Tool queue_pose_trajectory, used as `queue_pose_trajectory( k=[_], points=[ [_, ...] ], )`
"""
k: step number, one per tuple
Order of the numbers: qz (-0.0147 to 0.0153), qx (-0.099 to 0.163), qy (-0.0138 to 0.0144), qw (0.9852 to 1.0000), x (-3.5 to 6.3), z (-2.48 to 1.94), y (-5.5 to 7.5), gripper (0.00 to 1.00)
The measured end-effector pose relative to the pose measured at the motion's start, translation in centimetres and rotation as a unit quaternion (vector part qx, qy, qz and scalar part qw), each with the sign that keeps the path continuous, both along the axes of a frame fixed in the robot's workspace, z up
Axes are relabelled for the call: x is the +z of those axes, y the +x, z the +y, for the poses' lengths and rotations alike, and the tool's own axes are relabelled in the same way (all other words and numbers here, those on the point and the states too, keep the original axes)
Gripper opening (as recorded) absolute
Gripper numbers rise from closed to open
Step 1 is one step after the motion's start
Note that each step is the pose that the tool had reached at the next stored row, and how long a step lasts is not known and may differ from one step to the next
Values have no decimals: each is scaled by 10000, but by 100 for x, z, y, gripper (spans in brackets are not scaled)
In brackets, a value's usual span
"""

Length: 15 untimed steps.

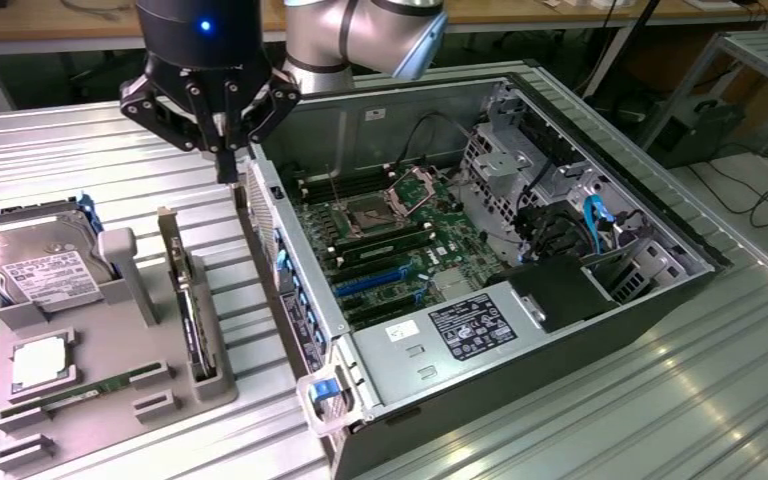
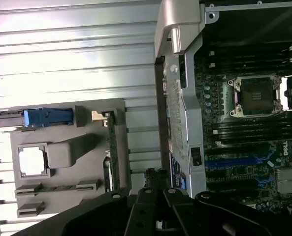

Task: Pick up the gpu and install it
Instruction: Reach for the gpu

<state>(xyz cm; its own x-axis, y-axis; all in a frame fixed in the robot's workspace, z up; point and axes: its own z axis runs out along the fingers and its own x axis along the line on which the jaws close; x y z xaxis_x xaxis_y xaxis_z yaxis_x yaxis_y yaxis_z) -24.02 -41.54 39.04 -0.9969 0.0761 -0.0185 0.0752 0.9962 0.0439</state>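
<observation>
While the gripper (image 1: 228, 168) hangs pinched shut and empty over the gap between the grey holder tray (image 1: 91, 400) and the open computer case (image 1: 491, 250), the gpu (image 1: 187, 300) stands on edge in its tray slot, just to the exterior view's left of the case, untouched.

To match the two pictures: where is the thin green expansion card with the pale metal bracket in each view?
Exterior view: the green gpu stands on edge in the grey plastic holder tray, at the exterior view's left of the open computer case.
Wrist view: edge-on along the tray's side nearest the case.
Shared landmark: that tray.
</observation>
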Motion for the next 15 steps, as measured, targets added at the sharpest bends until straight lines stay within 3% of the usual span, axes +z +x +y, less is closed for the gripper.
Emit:
queue_pose_trajectory(
  k=[15],
  points=[
    [0, 20, 0, 10000, -16, -112, -247, 11]
  ],
)
